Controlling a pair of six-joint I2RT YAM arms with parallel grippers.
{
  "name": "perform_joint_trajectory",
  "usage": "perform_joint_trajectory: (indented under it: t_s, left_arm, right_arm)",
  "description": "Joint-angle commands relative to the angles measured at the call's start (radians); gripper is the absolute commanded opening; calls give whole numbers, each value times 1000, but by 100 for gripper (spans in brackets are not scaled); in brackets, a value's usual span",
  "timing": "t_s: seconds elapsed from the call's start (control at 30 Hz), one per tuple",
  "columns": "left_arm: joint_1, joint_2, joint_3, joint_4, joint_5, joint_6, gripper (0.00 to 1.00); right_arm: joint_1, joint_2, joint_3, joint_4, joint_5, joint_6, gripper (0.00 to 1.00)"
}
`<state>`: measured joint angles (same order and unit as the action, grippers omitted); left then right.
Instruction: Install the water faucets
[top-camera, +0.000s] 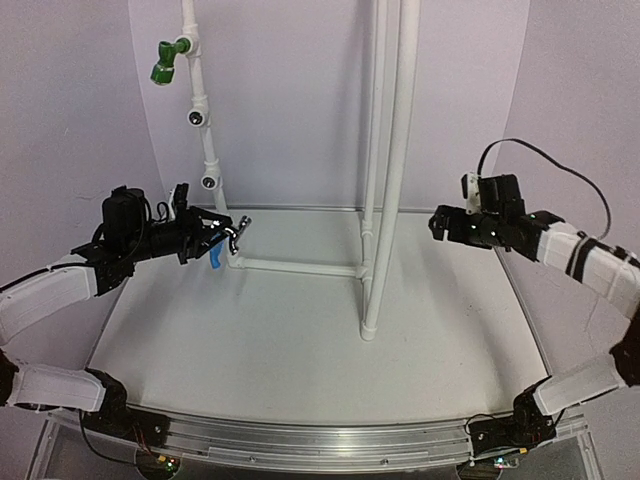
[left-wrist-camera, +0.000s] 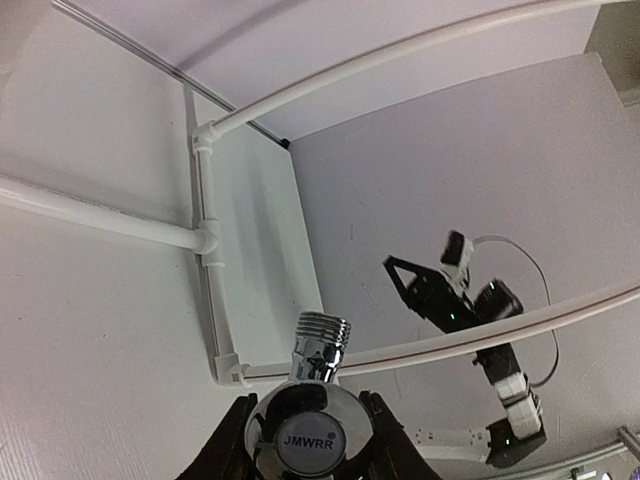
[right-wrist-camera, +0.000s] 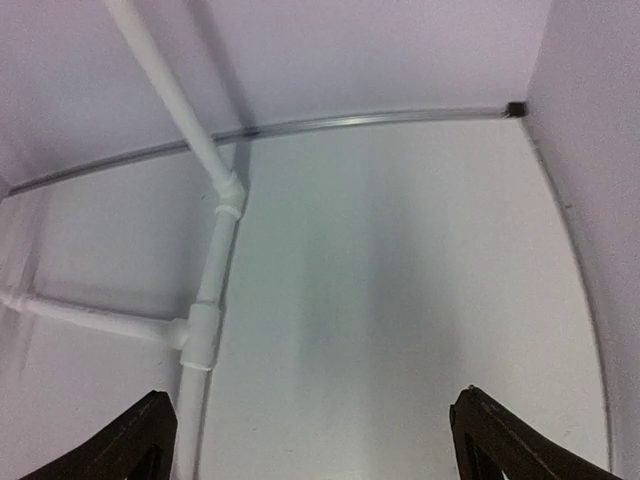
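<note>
Chrome faucet (left-wrist-camera: 318, 352) clenched in left gripper (left-wrist-camera: 310, 432), threaded end toward white pipes (left-wrist-camera: 100, 215), blue faucet (top-camera: 217, 261) seemingly just beneath, right gripper (right-wrist-camera: 315, 445) spread wide.

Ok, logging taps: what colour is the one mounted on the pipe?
The tap is green; top view shows it best.
</note>
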<state>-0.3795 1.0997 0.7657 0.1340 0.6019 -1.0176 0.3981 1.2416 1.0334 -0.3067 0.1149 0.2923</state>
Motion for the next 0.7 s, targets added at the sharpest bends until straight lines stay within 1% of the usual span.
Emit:
perform_joint_trajectory:
  t_s: [0.0, 0.07, 0.1, 0.17, 0.27, 0.3, 0.4, 0.5, 0.67]
  left_arm:
    - [-101, 48, 74, 148, -5, 4, 0]
    - [-149, 92, 92, 192, -18, -11, 0]
    - [-166, 114, 103, 228, -16, -23, 0]
    - [-194, 161, 122, 281, -19, -62, 0]
    - [-214, 237, 159, 373, -19, -122, 0]
    - [-220, 258, 179, 380, -24, -129, 0]
    - [-234, 336, 251, 347, -47, -124, 0]
    - [-246, 423, 318, 372, -42, -156, 0]
    - [-267, 522, 402, 382, -32, -169, 0]
  right_arm:
    - [-41, 276, 208, 123, -624, 97, 97]
    - [-43, 384, 277, 219, -833, 164, 96]
    - [-43, 444, 323, 267, -934, 205, 93]
    - [-42, 520, 363, 382, -1045, 293, 89]
    - [-41, 596, 374, 612, -1210, 432, 85]
    - [-40, 608, 370, 676, -1239, 467, 85]
    - [-28, 641, 378, 776, -1296, 532, 85]
    - [1, 656, 382, 789, -1300, 543, 83]
    - [40, 640, 350, 823, -1287, 547, 80]
